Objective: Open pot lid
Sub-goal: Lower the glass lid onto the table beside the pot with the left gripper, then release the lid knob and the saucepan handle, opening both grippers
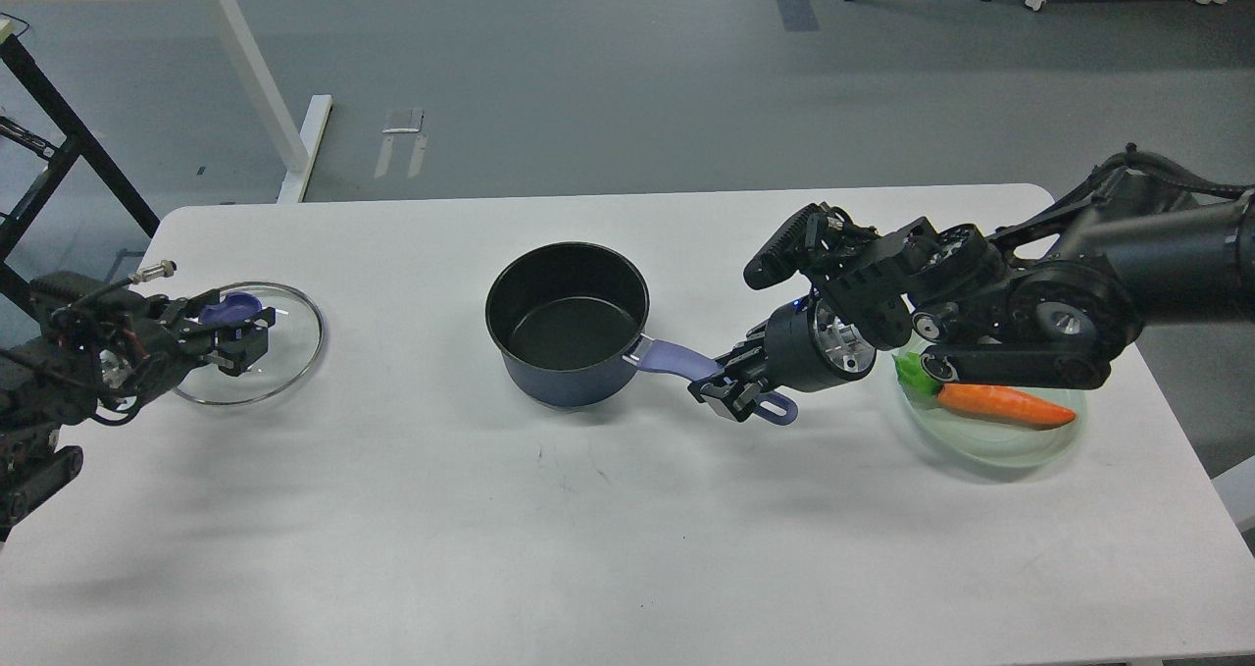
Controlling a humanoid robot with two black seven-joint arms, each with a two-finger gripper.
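**A:** Location of pot (pixel 569 325) and lid (pixel 257 352)?

**B:** Pot upright at centre of white table (pixel 490 529), uncovered, black interior exposed. Handle (pixel 677 359) pointing right. Lid off, lying flat near left table edge, well apart from pot.

**A:** Gripper status?

**B:** Right gripper (pixel 733 389) pinching the handle near its end hole. Left gripper (pixel 235 337) positioned at the lid's purple-blue knob (pixel 230 309), fingers either side; contact with knob unclear, claw seen dark and partly end-on.

**A:** Clearances?

**B:** Wide bare surface along the near edge and between lid and pot. Far edge behind pot unobstructed. Right side crowded: pale green dish (pixel 990 440) with carrot (pixel 1005 406) lying partly beneath the right arm, near the right edge.

**A:** Legible markings?

**B:** No readable lettering on lid or pot at this resolution.
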